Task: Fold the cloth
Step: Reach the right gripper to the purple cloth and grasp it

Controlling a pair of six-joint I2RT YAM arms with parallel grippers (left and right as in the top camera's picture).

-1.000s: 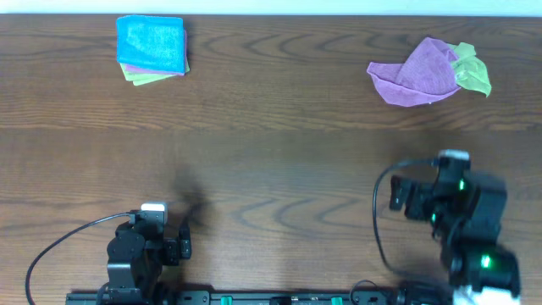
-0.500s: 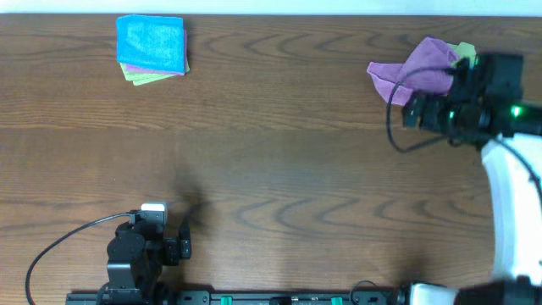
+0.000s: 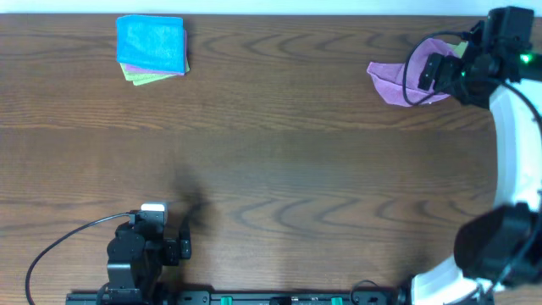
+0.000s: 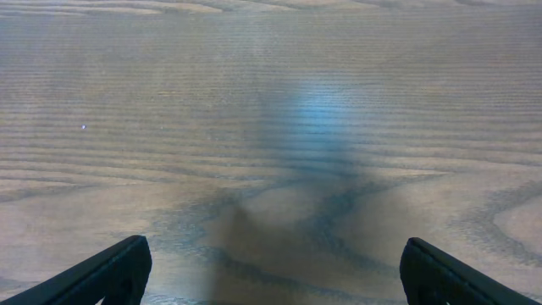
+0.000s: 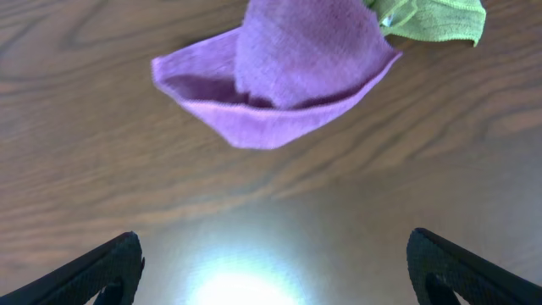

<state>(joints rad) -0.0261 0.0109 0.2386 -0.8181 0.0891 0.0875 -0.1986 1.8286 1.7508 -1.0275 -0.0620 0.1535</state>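
At the far right corner of the table (image 3: 279, 152): purple cloth (image 5: 279, 76) lies crumpled and unfolded, with one edge curled up so it forms a shallow pocket. Green cloth (image 5: 436, 21) touches its far right side; whether it runs under the purple one cannot be told. Right arm is stretched out to that corner. Right tool (image 5: 284, 267) is released, its two tips spread wide with nothing between them. In the wrist view the tips sit short of the purple cloth, with bare wood between them and its near edge, so there is no contact. A bright glare patch shows on the wood between the tips. Near left edge: left tool (image 4: 275, 275) is also released, tips wide apart and holding nothing, with only wood grain and a soft shadow ahead of it. It is well apart from both cloths. A black cable (image 3: 59, 246) loops off the left arm toward the table edge. Far left corner: folded stack (image 3: 151, 47), a blue square on top and a green edge showing beneath along its near side.
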